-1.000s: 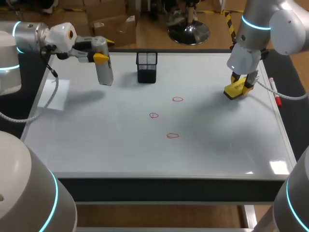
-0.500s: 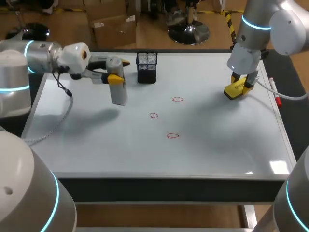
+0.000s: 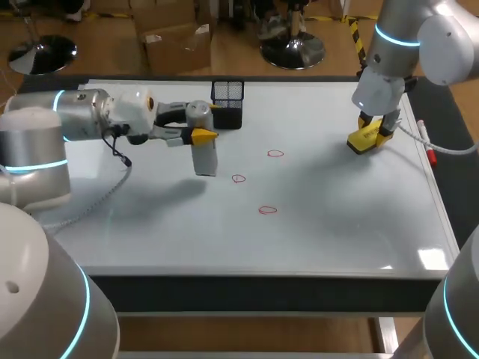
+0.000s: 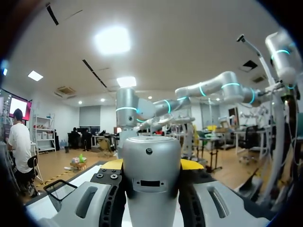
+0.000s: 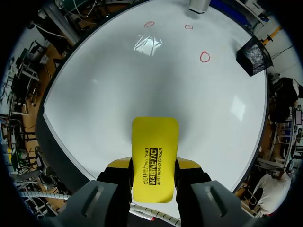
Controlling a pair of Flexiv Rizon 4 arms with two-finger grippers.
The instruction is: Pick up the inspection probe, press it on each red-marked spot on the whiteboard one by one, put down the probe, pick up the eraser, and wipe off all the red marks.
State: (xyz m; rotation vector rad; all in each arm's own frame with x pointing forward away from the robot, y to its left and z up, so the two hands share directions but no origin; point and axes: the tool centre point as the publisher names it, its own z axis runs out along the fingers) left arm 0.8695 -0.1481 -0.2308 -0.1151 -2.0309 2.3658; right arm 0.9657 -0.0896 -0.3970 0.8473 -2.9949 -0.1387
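Observation:
My left gripper (image 3: 200, 136) is shut on the grey cylindrical probe (image 3: 204, 157), which hangs upright over the whiteboard (image 3: 150, 224), just left of the red marks. In the left wrist view the probe (image 4: 151, 179) fills the gap between my yellow-tipped fingers (image 4: 113, 164). Three red circles (image 3: 275, 154) (image 3: 238, 179) (image 3: 267, 210) sit mid-board; the probe is nearest the middle one. At the board's right, my right gripper (image 3: 373, 133) is shut on the yellow eraser (image 3: 364, 140), held low over the board. In the right wrist view the eraser (image 5: 154, 158) lies between the fingers, with the red circles (image 5: 204, 57) far ahead.
A black mesh pen holder (image 3: 227, 103) stands at the back of the board, just behind the probe; it also shows beside my left gripper (image 4: 59, 191). A red-capped marker (image 3: 426, 146) lies along the right edge.
My left arm has carried the probe rightward and toward the front, from the back left to beside the red circles. The right arm and eraser have kept still.

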